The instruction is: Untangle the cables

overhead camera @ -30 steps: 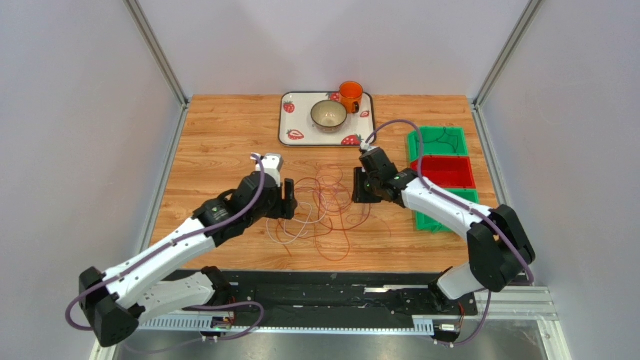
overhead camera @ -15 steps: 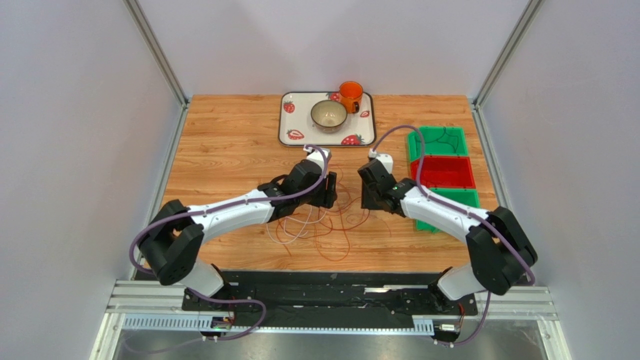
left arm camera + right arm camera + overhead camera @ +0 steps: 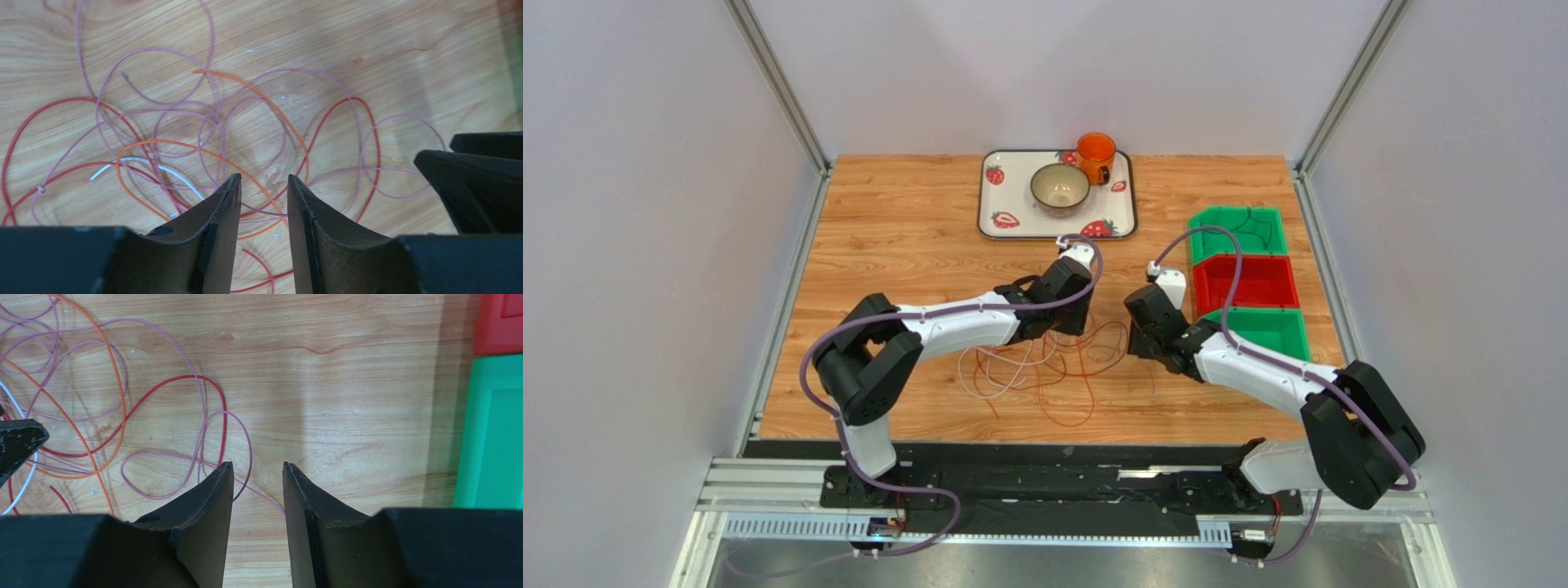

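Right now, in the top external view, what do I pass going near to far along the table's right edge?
Near green plastic bin → red plastic bin → far green plastic bin.

Robot lab test cell, probably.
Pale panel walls on aluminium posts enclose a wood-grain surface; left arm and right arm mount on a metal rail at its near edge.

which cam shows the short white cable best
The left wrist view: the white cable lies close up, sharp against the table. The right wrist view catches only a sliver at its left edge; the top view shows its loops plainly, but from farther away.
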You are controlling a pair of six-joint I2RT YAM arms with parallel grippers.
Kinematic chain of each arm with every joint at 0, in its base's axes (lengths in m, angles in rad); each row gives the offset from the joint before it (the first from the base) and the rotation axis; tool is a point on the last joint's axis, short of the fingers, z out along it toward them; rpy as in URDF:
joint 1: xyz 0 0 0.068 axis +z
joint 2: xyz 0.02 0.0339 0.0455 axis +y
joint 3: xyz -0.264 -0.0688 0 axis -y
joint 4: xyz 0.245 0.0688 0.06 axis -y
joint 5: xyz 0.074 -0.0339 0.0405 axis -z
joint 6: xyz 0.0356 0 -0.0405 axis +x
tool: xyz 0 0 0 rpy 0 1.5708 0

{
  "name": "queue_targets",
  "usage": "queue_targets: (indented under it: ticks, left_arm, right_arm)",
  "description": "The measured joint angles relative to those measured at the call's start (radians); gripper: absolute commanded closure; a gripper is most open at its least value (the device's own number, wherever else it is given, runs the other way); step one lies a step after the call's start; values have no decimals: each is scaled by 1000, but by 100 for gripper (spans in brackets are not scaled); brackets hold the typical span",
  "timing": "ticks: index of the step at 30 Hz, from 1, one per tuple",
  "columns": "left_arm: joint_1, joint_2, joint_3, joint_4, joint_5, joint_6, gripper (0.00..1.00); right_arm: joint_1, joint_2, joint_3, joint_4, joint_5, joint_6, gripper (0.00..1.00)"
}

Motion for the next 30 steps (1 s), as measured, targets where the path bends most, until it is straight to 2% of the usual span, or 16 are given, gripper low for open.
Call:
queue_targets:
  ticks: [2,4,5,6,8,11,15,19,21,25,28,30]
  left_arm:
    - [-2,5,4,-23,-21,-8,66]
    - [-2,5,5,-37,-37,-14,60]
    - [-2,5,8,-51,-43,-15,55]
    - [-3,5,12,-65,-48,-18,45]
    - [-7,5,23,-86,-61,-26,34]
    - [-19,5,31,-103,-77,-26,28]
    - [-38,5,59,-151,-102,-27,27]
    - [-47,5,105,-197,-154,-31,32]
    - [-47,5,108,-198,-159,-32,38]
    - [-46,16,116,-215,-156,-39,41]
    - [-46,50,138,-220,-152,-47,49]
    - [-46,73,146,-222,-148,-52,63]
  right_arm:
    - [-3,0,-2,15,-11,-1,62]
    - [-6,0,-2,34,-20,-3,62]
    - [-8,1,-2,40,-24,-3,62]
    - [-9,1,-2,44,-27,-3,62]
    - [-9,1,-2,53,-32,-4,62]
    - [-9,1,-2,60,-41,-8,62]
    - [-9,6,-2,66,-50,-11,63]
    - [-11,18,-2,68,-57,-14,63]
    - [-12,19,-2,69,-57,-15,63]
    - [-13,23,-2,72,-60,-18,63]
    - [-13,31,-2,72,-62,-18,63]
    - [-13,35,-2,72,-64,-18,63]
